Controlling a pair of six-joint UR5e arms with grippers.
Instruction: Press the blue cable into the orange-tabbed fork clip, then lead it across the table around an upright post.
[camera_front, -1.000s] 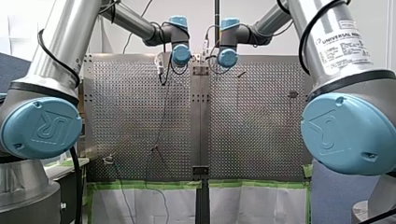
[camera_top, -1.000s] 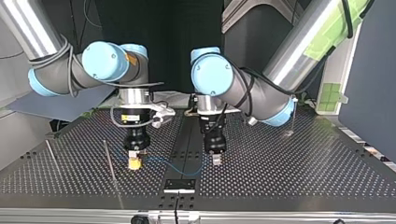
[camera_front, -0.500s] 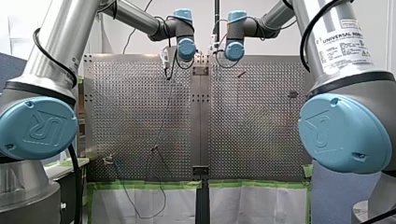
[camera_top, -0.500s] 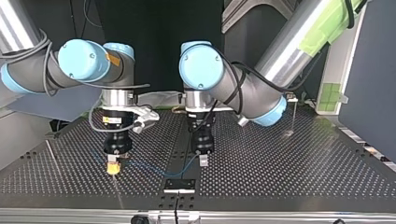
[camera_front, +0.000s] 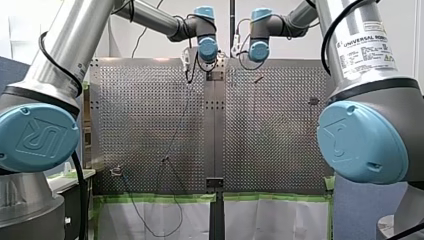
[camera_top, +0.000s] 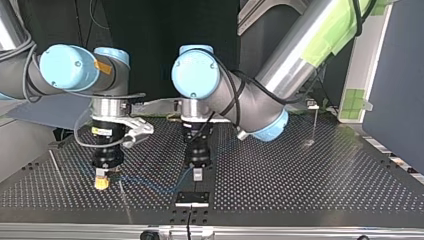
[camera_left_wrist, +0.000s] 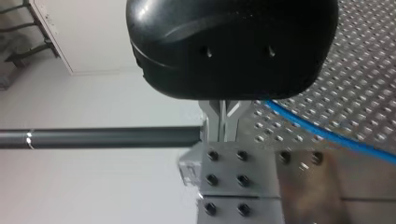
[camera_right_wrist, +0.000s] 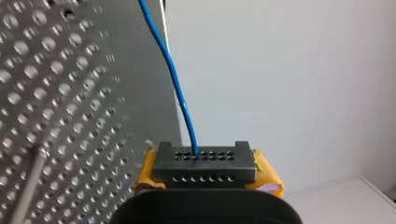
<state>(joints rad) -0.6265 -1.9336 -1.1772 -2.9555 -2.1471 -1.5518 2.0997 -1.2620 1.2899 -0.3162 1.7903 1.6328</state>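
Front view: my left arm (camera_front: 55, 75) comes in at the left and my right arm (camera_front: 365, 65) at the right; both wrists hang side by side over the far middle of the perforated tabletop (camera_front: 280, 150); neither gripper can be read from here; a thin cable (camera_front: 176, 125), its colour unclear in this view, runs from under my left wrist toward the near edge and loops over it.

Top view: my right gripper (camera_top: 102, 184), at the left, points straight down with yellow pads just above the tabletop (camera_top: 300, 180); my left gripper (camera_top: 198, 176) stands near the middle, also pointing down, just beyond a black plate (camera_top: 192, 198) at the near edge; the blue cable (camera_top: 150, 186) sags between the two grippers, low over the holes and rising at each end; a thin post (camera_top: 122, 197) stands close beside my right gripper, toward the middle.

Left wrist view: my left gripper (camera_left_wrist: 223, 135) has its metal fingers drawn narrow, almost together; the blue cable (camera_left_wrist: 322, 132) leaves from beside them and slants away across the perforated surface; a screwed plate (camera_left_wrist: 224, 186) lies under the fingertips; a dark rod (camera_left_wrist: 93, 137) reaches out sideways beyond the table's edge.

Right wrist view: my right gripper (camera_right_wrist: 205, 171) is clamped on a black end block (camera_right_wrist: 205, 161) between its yellow pads (camera_right_wrist: 268, 178); the blue cable (camera_right_wrist: 176, 84) rises out of that block and runs ahead along the tabletop's (camera_right_wrist: 70, 93) edge; a metal rod (camera_right_wrist: 28, 186) shows beside the gripper.
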